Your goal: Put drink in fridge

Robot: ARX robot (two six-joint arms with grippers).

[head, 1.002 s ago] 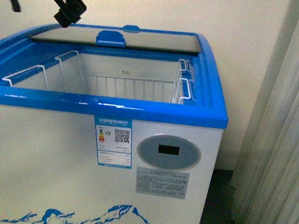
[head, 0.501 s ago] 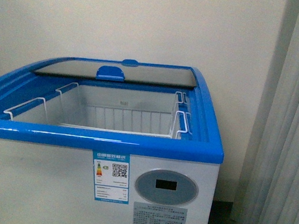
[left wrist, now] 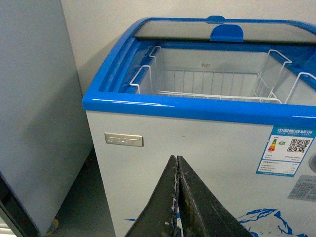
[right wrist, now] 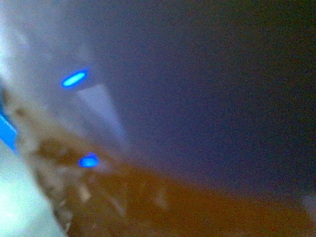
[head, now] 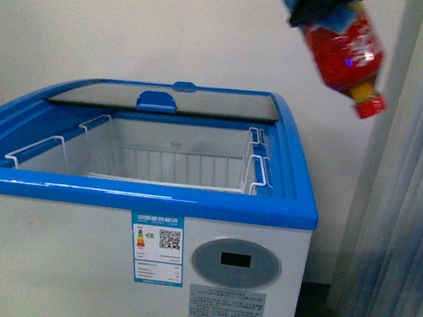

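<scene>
Soft, even indoor light; glare streaks the fridge (head: 138, 196) rim, right wrist view wholly blurred.

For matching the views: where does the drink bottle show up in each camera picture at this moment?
Front view: the drink is at the upper right, in the air, tilted cap-down, held by the right gripper.
Left wrist view: not in it.
Right wrist view: too blurred to tell.
Shared landmark: the blue lid handle on the fridge, seen in the front and left wrist views.
</scene>
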